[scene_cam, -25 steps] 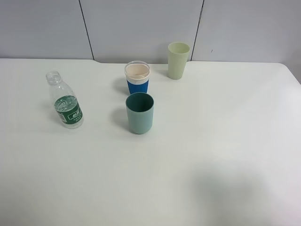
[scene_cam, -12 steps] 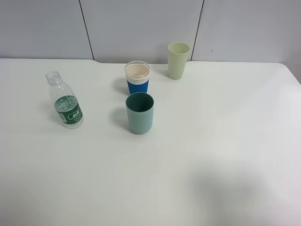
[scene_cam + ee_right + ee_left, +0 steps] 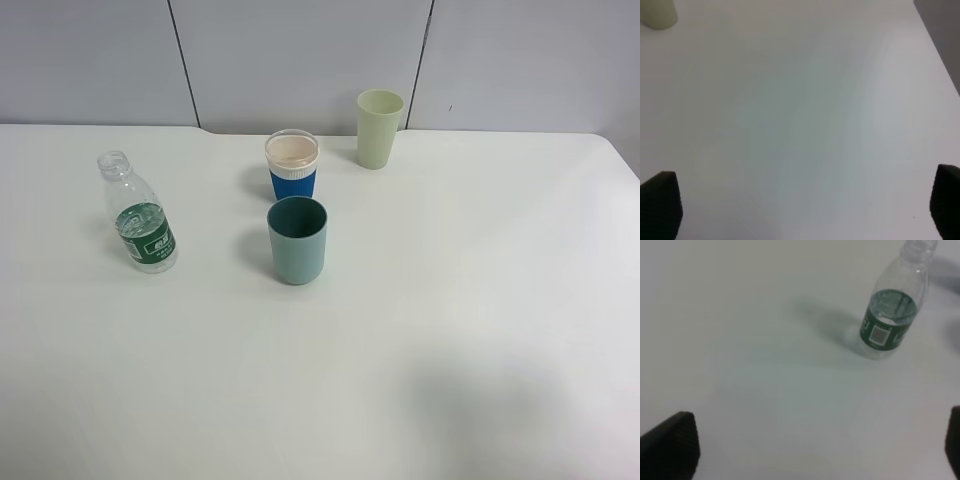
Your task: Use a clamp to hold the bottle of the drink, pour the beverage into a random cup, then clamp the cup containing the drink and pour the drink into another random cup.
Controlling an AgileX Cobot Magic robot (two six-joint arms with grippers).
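Here, a small clear water bottle with a green label stands upright on the left side of the white surface. It has no cap, and a little clear water sits low inside. Near the middle stands the teal cup. Just behind it is the white cup with a blue sleeve. A pale yellow-green cup stands farther back, to the right. The left hand is wide open and holds nothing, with the bottle ahead of it. The right hand is wide open too, over bare surface, holding nothing
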